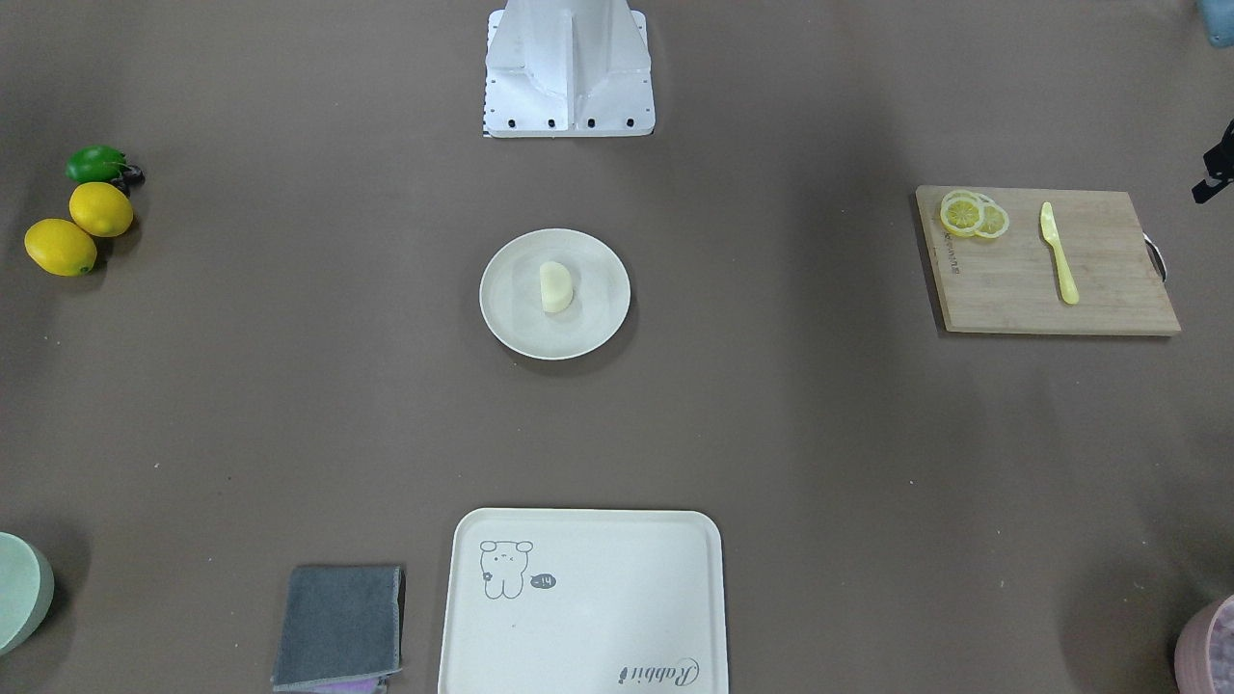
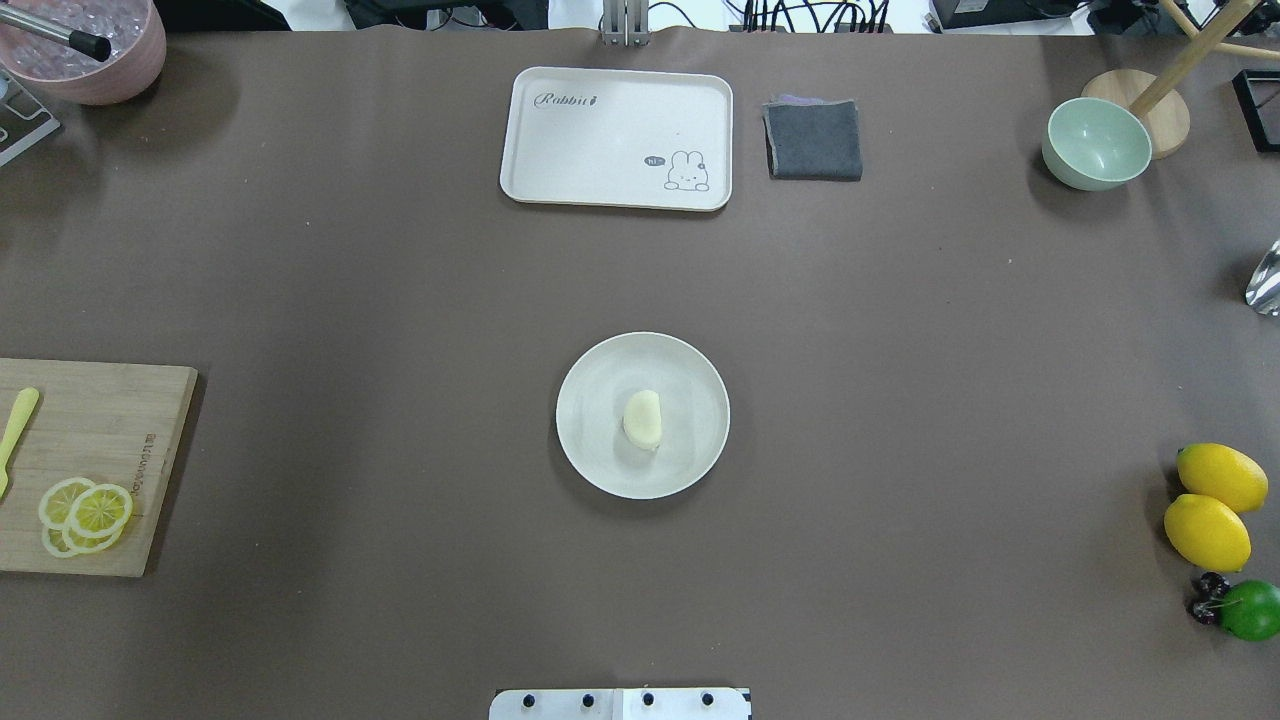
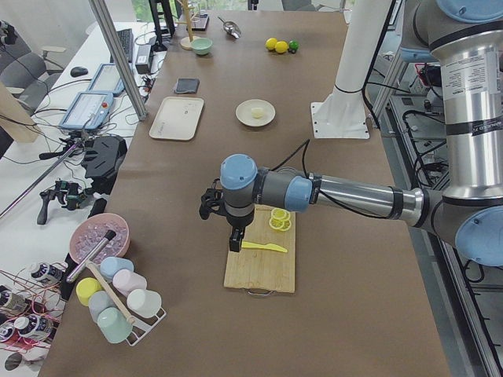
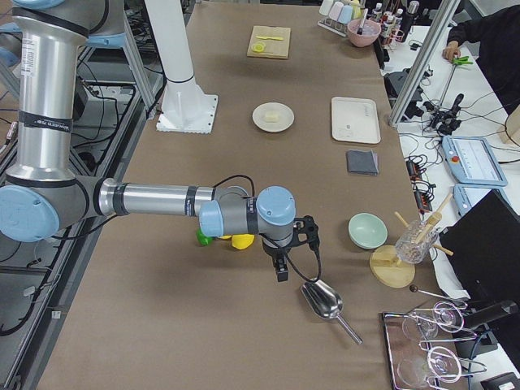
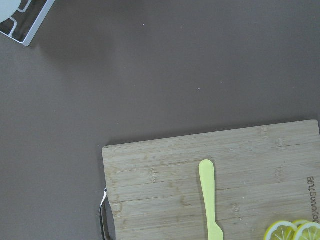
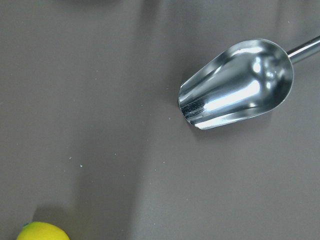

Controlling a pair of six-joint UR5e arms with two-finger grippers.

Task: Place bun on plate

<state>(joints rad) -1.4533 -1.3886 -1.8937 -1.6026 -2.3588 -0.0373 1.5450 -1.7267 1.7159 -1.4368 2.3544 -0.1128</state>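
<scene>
The bun (image 2: pixel 641 417) lies on the plate (image 2: pixel 690 380), near its middle, well apart from both grippers. The left gripper (image 3: pixel 234 238) hangs over the near edge of a board (image 3: pixel 259 271), with a yellow knife (image 3: pixel 263 247) just beneath it and lemon slices (image 3: pixel 277 221) beside it. The right gripper (image 4: pixel 280 268) hangs over bare table, a metal scoop (image 4: pixel 323 301) just beyond it and lemons (image 4: pixel 240 240) close behind. I cannot tell how far either gripper's jaws are parted, but they hold nothing.
</scene>
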